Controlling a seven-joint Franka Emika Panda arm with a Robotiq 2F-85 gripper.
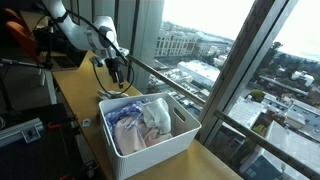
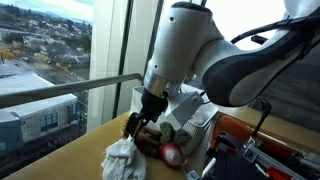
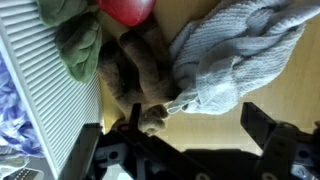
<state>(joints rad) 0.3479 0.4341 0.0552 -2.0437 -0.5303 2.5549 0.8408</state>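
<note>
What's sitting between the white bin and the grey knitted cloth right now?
In the wrist view, a brown plush item lies beside the grey knitted cloth, and a pair of green plush leaves lies next to the white bin.

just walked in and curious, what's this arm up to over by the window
The robot arm's tool hangs open and holds nothing, just above a small heap of things on the wooden counter by the window. In the wrist view, a pale grey knitted cloth, a brown plush item, a pair of green plush leaves and a red item lie under it. A white plastic basket filled with laundry stands beside the heap.
</note>
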